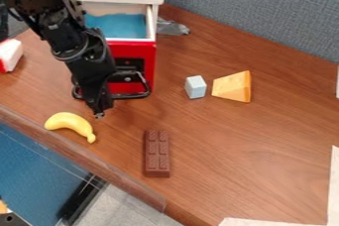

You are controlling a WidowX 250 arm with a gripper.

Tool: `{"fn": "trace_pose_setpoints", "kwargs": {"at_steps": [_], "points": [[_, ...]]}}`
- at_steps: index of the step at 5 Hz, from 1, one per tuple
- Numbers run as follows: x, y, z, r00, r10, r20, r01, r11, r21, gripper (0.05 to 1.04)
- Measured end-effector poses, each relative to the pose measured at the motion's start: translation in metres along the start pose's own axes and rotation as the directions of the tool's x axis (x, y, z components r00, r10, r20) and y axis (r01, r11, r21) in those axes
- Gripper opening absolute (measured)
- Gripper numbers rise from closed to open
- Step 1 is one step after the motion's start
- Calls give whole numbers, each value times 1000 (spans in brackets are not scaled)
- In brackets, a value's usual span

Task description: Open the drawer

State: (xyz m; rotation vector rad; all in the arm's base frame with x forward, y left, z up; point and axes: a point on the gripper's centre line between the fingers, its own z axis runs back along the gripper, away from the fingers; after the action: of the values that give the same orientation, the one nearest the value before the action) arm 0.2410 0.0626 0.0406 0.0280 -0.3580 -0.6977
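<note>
Drawer (136, 47), red front, blue inside: one, pulled open, at 11 o'clock in the view. End effector (99, 111), black: one, by the drawer's handle (139, 94), at the view's 8–9 o'clock; whether apart or together, cannot tell. On the worktop (218, 141): banana (69, 120), 8–9 o'clock; chocolate (157, 153), 6 o'clock; block (195, 87), 2 o'clock; cheese (233, 86), 2–3 o'clock.
</note>
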Motion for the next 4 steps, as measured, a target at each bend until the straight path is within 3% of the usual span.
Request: {"fn": "trace_pose_setpoints", "kwargs": {"at_steps": [1, 2, 3, 4], "points": [[-1, -2, 1, 1000, -1, -1, 1, 1000, -3, 230], [-4, -3, 3, 1000, -4, -30, 3, 1000, -23, 495], [-1, 4, 10, 1000, 7, 8, -7, 1000, -7, 809], [3, 12, 30, 998, 14, 58, -15, 1000, 15, 1007]]}}
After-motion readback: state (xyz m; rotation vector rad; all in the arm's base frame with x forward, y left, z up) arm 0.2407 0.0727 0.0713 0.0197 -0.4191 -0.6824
